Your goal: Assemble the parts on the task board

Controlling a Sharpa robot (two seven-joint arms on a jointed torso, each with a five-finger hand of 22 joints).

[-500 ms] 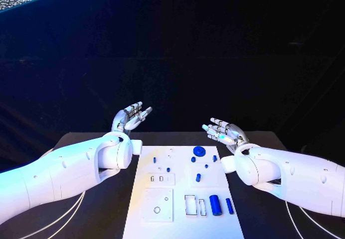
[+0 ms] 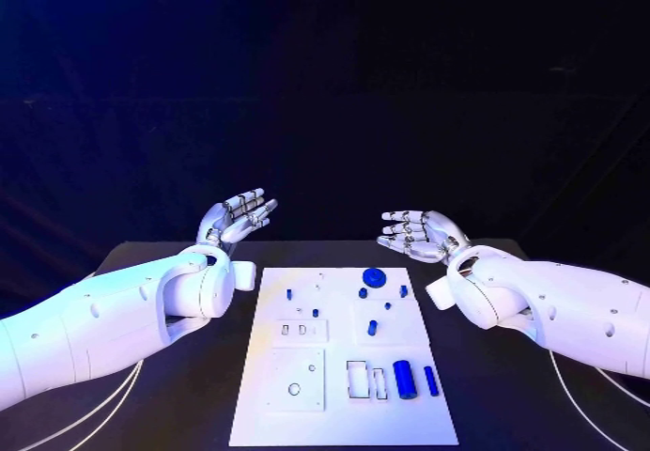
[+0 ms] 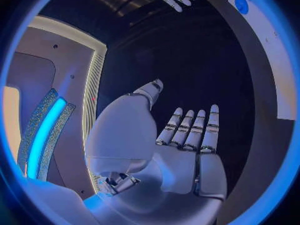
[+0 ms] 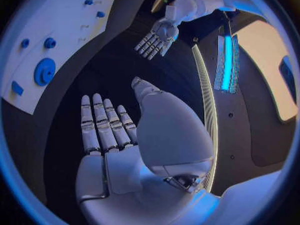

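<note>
- White rectangular task board lies mid-counter on the black counter, small blue parts on it.
- Left hand — fingers spread, holding nothing, raised near the far edge.
- Right hand likewise, apart from the board.

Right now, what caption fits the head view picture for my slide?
Both open hands, left hand and right hand, hover beyond the white task board with its small blue parts.

table: black top under my hands | backdrop: dark curtain beyond my fingertips | light: blue glowing strip off beside my right hand
</note>
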